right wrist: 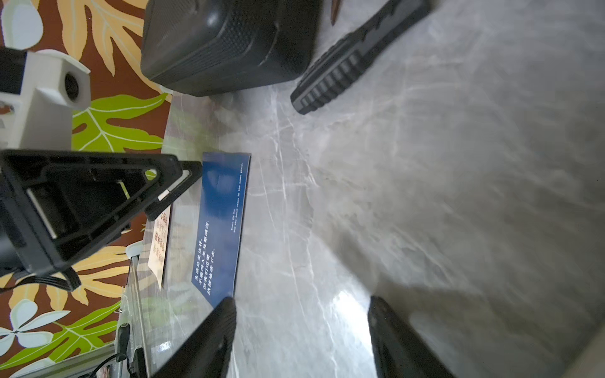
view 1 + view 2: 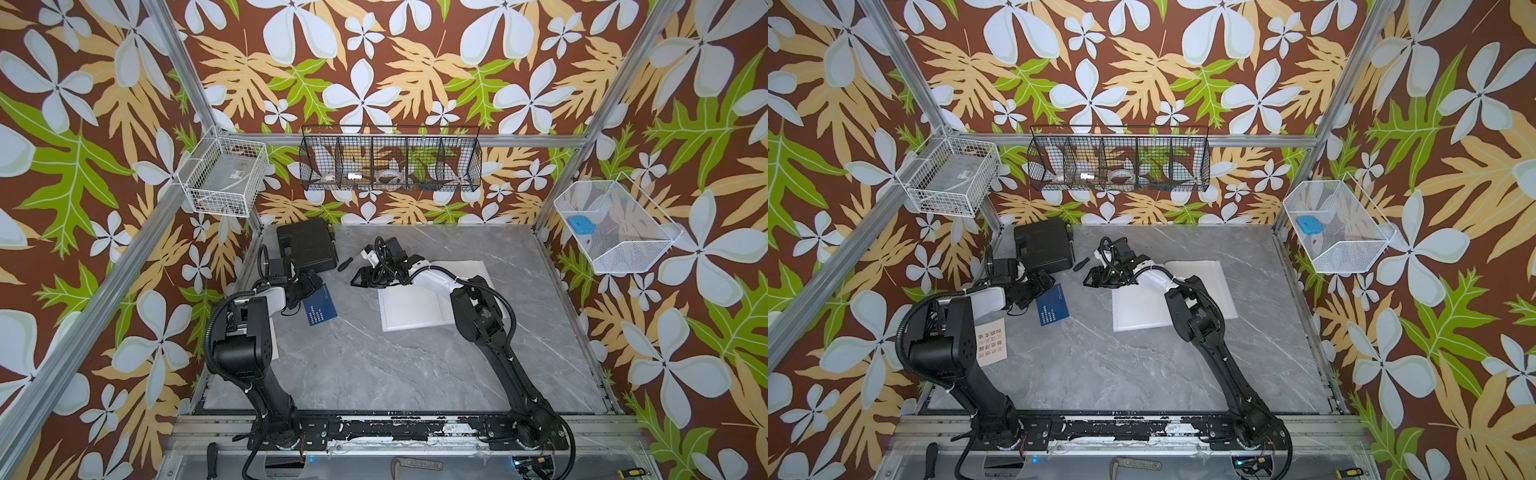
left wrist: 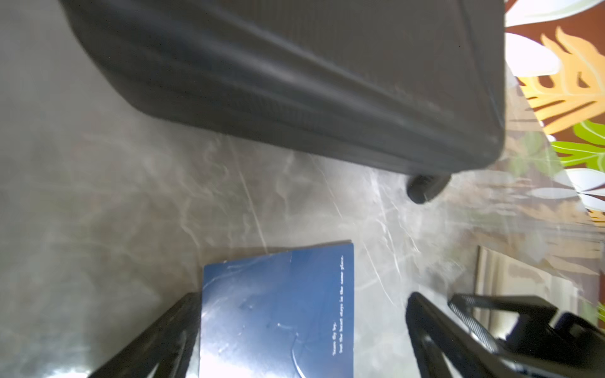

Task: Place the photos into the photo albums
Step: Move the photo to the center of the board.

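A navy blue photo [image 2: 321, 308] [image 2: 1053, 306] with white text lies on the grey table. My left gripper [image 2: 311, 283] [image 3: 302, 296] hangs over its far end, open wide. In the left wrist view the photo [image 3: 278, 311] shows between the spread fingers, ungripped. A cream photo [image 2: 992, 343] [image 1: 159, 245] lies by the left arm's elbow. The photo album [image 2: 411, 309] [image 2: 1142, 309] lies open on white pages at mid-right, partly under the right arm. My right gripper [image 2: 358, 281] [image 1: 302, 301] is open over bare table between the album and the navy photo [image 1: 222, 222], with nothing between its fingers.
A black plastic case [image 2: 307, 246] [image 1: 229, 42] stands at the back left, close behind the left gripper. A black tool handle [image 2: 345, 263] [image 1: 343, 68] lies beside it. Wire baskets [image 2: 390, 164] hang on the walls above the table.
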Robot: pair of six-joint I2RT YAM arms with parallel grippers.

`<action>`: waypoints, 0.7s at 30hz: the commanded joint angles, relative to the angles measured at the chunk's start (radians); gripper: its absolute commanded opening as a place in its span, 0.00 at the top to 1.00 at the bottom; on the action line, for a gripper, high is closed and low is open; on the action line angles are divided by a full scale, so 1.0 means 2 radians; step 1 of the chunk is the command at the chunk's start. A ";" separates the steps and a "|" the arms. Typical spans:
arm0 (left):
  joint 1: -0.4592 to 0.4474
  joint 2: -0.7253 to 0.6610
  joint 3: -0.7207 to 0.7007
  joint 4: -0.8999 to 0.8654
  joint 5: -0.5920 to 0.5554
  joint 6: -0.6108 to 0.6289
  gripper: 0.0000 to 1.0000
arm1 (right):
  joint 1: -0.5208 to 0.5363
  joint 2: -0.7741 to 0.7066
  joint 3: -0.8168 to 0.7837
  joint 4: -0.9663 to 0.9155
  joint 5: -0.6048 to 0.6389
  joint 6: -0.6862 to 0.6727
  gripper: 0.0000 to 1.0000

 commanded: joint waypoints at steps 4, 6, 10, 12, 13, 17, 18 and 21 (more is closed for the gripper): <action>-0.038 -0.047 -0.077 -0.045 0.037 -0.073 0.00 | -0.008 -0.019 -0.016 -0.016 -0.001 0.003 0.33; -0.054 -0.064 -0.103 -0.027 0.046 -0.094 0.00 | -0.012 -0.022 -0.021 -0.026 0.002 -0.001 0.33; -0.088 -0.085 -0.136 -0.011 0.054 -0.126 0.00 | -0.022 -0.034 -0.032 -0.056 0.008 -0.011 0.33; -0.112 -0.094 -0.154 0.006 0.059 -0.145 0.00 | -0.024 -0.049 -0.056 -0.059 0.008 -0.021 0.34; -0.122 -0.095 -0.160 0.015 0.063 -0.155 0.00 | -0.024 -0.054 -0.063 -0.063 0.008 -0.027 0.33; -0.157 -0.099 -0.178 0.046 0.061 -0.192 0.00 | -0.025 -0.075 -0.091 -0.077 0.016 -0.044 0.36; -0.160 -0.103 -0.179 0.047 0.056 -0.193 0.00 | -0.027 -0.082 -0.102 -0.075 0.017 -0.046 0.37; -0.160 -0.108 -0.165 0.032 0.046 -0.176 0.00 | -0.029 -0.099 -0.128 -0.086 0.016 -0.064 0.39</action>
